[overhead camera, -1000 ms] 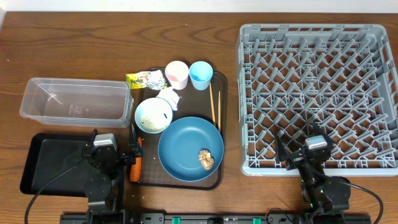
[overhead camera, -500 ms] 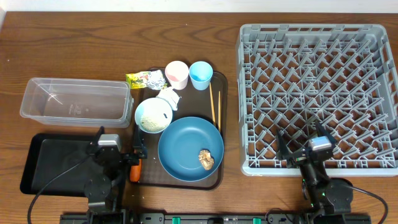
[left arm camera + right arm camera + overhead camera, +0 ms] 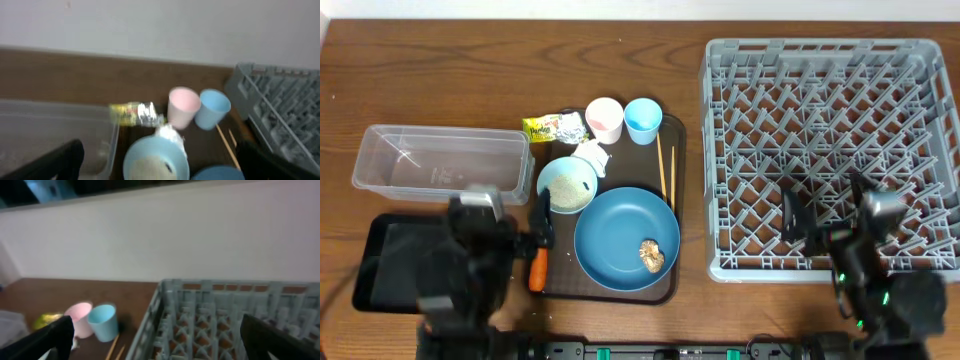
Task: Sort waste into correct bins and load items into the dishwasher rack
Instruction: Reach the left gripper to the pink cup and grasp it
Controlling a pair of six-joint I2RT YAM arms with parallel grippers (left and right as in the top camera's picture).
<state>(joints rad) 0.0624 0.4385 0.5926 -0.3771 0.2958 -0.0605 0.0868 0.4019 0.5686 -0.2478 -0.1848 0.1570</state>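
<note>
Opening step, by the look of it: both claws spread wide, gripping nothing.

Under the left claw (image 3: 160,150), the black tray (image 3: 390,260); ahead-left of it, the tub (image 3: 440,160), neither showing any waste. Just right of that claw, the carrot (image 3: 537,270) at the brown tray's (image 3: 677,200) edge. Ahead-right, the bowl (image 3: 567,185) with rice (image 3: 565,196), the tissue (image 3: 590,155) at its far rim. Beyond, the wrapper (image 3: 548,127), pink cup (image 3: 604,120) and blue cup (image 3: 643,119). Further right, the plate (image 3: 620,235) bearing the lump (image 3: 653,254), then the chopsticks (image 3: 665,168). Probably calls for a reach ahead to the wrapper, then a carry to a bin. Under and ahead of the right claw (image 3: 156,325), the rack (image 3: 830,150), no dishes in it. Dark wood table (image 3: 470,70) throughout; plain pale wall (image 3: 150,240) behind.
</note>
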